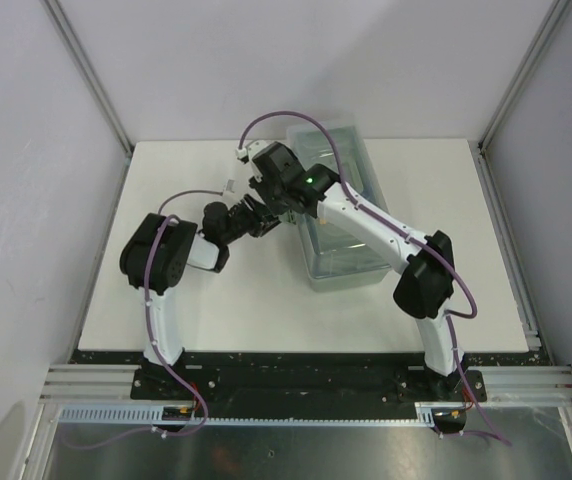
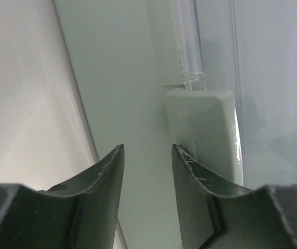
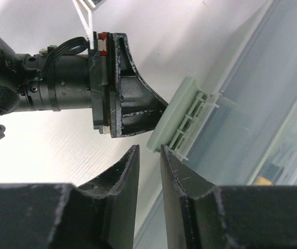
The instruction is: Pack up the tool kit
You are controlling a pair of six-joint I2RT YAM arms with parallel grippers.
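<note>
The tool kit (image 1: 334,252) is a grey-green box with a translucent lid, lying shut at the table's middle right. Both grippers are at its left side wall. My left gripper (image 2: 147,148) is open with nothing between its fingers and faces the wall (image 2: 122,78). A grey-green latch (image 2: 205,129) sits just right of its right finger. In the right wrist view the latch (image 3: 182,116) stands swung out from the lid, and a left finger (image 3: 138,98) touches its outer face. My right gripper (image 3: 149,148) is slightly open and empty just below the latch. A yellow tool (image 3: 265,180) shows through the lid.
The white table (image 1: 196,310) reaches left and forward of the box. Grey walls with metal posts (image 1: 91,80) close in the left, back and right. The arm bases stand on a black rail (image 1: 306,385) at the near edge. The right arm (image 1: 386,235) lies across the lid.
</note>
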